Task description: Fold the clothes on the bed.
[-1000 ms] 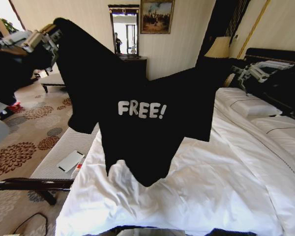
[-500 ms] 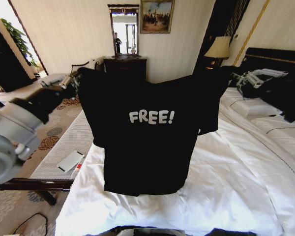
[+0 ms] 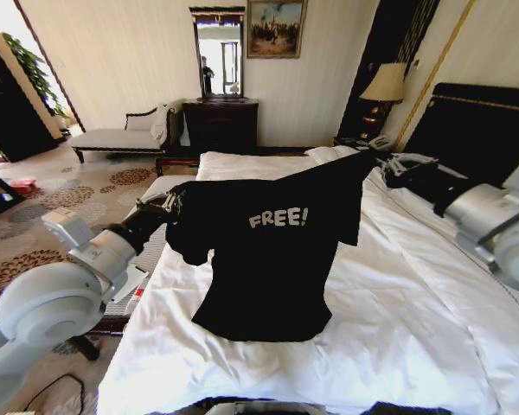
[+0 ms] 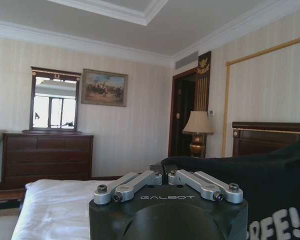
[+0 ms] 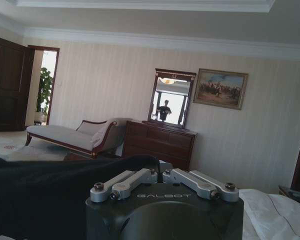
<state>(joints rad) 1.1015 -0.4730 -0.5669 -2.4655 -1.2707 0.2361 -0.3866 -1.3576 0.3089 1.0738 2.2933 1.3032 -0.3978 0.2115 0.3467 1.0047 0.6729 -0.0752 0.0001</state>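
Clearly, the bed (image 3: 398, 328) took most of the head view, its white duvet running from about 6 o'clock up to the dark headboard (image 3: 467, 121) at 2 o'clock. The black T-shirt (image 3: 268, 259) was stretched over the middle of the bed, a little toward 9 o'clock from centre. Its lower hem lay on the duvet, while its upper edge was lifted between the two arms, with the white "FREE!" lettering (image 3: 278, 218) facing the camera.

The left gripper (image 3: 169, 207) was at 9 o'clock of the shirt, clenched on the shoulder of that side; in the left wrist view its links (image 4: 167, 182) were drawn together with black cloth (image 4: 270, 185) directly behind them. The right gripper (image 3: 389, 164) was at 2 o'clock of the shirt, grasping the other shoulder just beside the pillows (image 3: 432, 207). In the right wrist view the cloth (image 5: 50, 195) lay against the closed gripper (image 5: 162, 180).
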